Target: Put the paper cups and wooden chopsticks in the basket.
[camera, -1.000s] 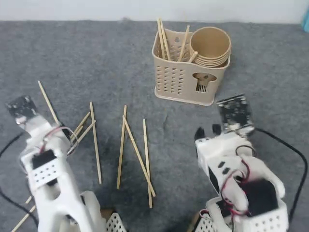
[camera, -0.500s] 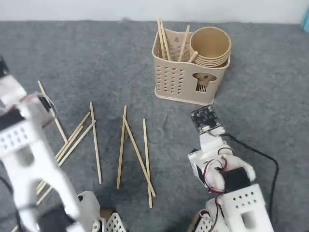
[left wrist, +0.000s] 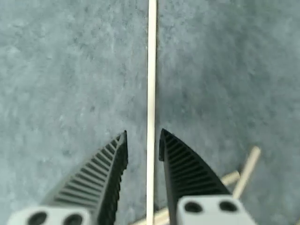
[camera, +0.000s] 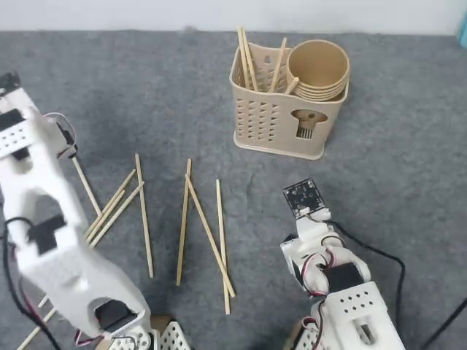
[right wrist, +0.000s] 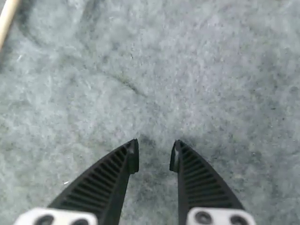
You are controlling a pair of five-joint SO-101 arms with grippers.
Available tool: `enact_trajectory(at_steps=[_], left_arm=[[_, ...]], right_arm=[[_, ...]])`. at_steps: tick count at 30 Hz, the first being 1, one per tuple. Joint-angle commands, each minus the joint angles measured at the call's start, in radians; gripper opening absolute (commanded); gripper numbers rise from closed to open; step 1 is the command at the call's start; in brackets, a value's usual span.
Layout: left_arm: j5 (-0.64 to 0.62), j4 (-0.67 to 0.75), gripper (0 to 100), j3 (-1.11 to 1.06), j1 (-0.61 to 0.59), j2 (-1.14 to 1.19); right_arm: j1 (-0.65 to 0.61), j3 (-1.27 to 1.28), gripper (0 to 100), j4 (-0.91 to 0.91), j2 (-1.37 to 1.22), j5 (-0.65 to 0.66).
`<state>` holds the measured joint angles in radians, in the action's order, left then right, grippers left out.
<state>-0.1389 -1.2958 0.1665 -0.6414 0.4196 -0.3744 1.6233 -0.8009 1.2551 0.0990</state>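
Fixed overhead, wrist cameras close above carpet [right wrist: 187,70]

Chopsticks [camera: 183,222] pale matt wood; basket [camera: 273,120] smooth beige plastic; cups [camera: 318,65] brown paper; carpet [camera: 146,87] grey, fuzzy.

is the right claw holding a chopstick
No, the right claw is open, with just grey carpet showing in the gap.

L arm [camera: 44,219] runs up the left edge of the high view, from its base at bottom left to the wrist at upper left. L gripper [left wrist: 143,143] points down, jaws slightly apart. R arm [camera: 328,273] sits folded low at lower right, wrist toward centre. R gripper [right wrist: 153,154] points down, jaws narrowly apart.
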Motion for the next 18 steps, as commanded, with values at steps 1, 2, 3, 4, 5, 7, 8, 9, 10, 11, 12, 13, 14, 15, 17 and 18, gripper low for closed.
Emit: enact_trajectory(at_steps=[1, 2, 3, 4, 5, 7, 8, 9, 10, 11, 12, 13, 14, 15, 17, 18], left_arm=[[0.012, -0.008, 11, 0.206, -0.005, 0.157], [0.012, -0.008, 11, 0.246, -0.005, 0.201], [0.012, -0.008, 11, 0.288, -0.005, 0.245], [0.012, -0.008, 11, 0.329, -0.003, 0.288], [0.012, -0.008, 11, 0.367, 0.000, 0.328], [0.012, -0.008, 11, 0.450, 0.002, 0.407], [0.012, -0.008, 11, 0.492, 0.002, 0.445], [0.012, -0.008, 11, 0.530, 0.002, 0.482], [0.012, -0.011, 11, 0.567, 0.002, 0.516], [0.012, -0.020, 11, 0.601, 0.003, 0.549], [0.012, -0.034, 11, 0.638, 0.003, 0.582], [0.012, -0.051, 11, 0.674, 0.011, 0.614], [0.012, -0.069, 11, 0.708, 0.017, 0.643], [0.012, -0.092, 11, 0.740, 0.025, 0.671], [0.012, -0.138, 10, 0.811, 0.037, 0.726], [0.015, -0.158, 9, 0.846, 0.044, 0.747]], right_arm=[[0.002, -0.009, 12.2, 0.018, 0.016, 0.015], [0.002, -0.009, 12.2, 0.018, 0.016, 0.015], [0.002, -0.009, 12.2, 0.018, 0.016, 0.015], [0.002, -0.009, 12.2, 0.018, 0.016, 0.015], [0.002, -0.009, 12.2, 0.018, 0.016, 0.015], [0.002, -0.009, 12.2, 0.016, 0.016, 0.015], [0.002, -0.009, 12.2, 0.016, 0.016, 0.017], [0.002, -0.009, 12.2, 0.016, 0.016, 0.017], [0.002, -0.009, 12.2, 0.016, 0.016, 0.017], [0.002, -0.009, 12.2, 0.016, 0.016, 0.017], [0.002, -0.009, 12.2, 0.016, 0.016, 0.017], [0.002, -0.009, 12.2, 0.016, 0.016, 0.017], [0.002, -0.009, 12.2, 0.016, 0.016, 0.017], [0.002, -0.009, 12.2, 0.016, 0.016, 0.017], [0.002, -0.009, 12.2, 0.016, 0.016, 0.017], [0.002, -0.009, 12.2, 0.016, 0.016, 0.017]])
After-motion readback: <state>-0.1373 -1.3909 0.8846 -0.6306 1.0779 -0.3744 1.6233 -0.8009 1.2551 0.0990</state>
